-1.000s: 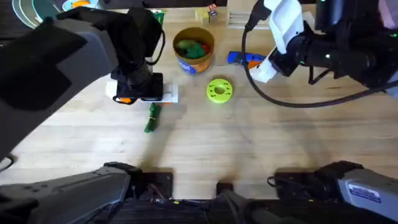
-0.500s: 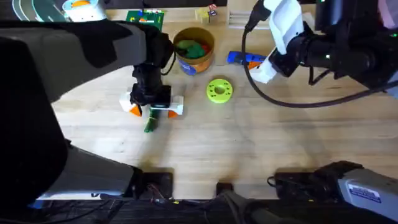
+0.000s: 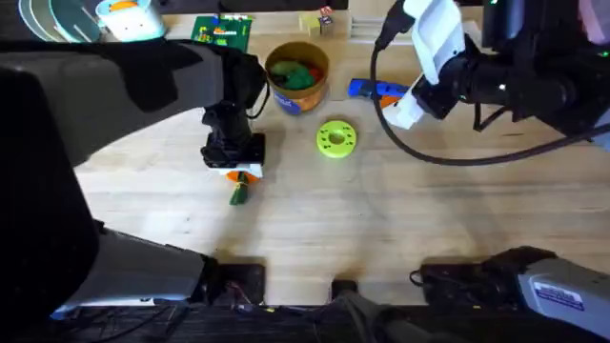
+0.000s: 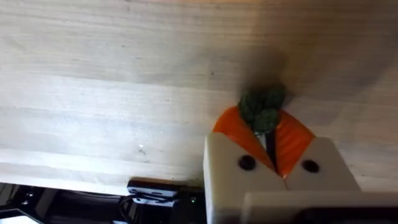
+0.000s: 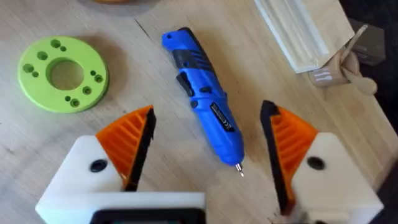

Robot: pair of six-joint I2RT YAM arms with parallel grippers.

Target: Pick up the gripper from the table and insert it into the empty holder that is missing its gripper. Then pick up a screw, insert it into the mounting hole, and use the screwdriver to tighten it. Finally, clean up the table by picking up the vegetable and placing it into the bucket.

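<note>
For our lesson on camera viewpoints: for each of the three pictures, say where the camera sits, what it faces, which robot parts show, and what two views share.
Overhead: fixed above the arms' bases, looking down and forward over the table; both arms show.
Left wrist: on the left arm, facing the tabletop; left gripper shut on the vegetable.
Right wrist: on the right arm, facing down; right gripper open over the screwdriver, green disc beside.
Shared: overhead and right wrist both show the screwdriver and disc; overhead and left wrist, the vegetable.

Items counted: one screwdriver (image 5: 204, 106), one bucket (image 3: 296, 76), one green disc (image 3: 335, 138), one vegetable (image 3: 238, 193), two hands (image 3: 234, 173) (image 5: 205, 148).
</note>
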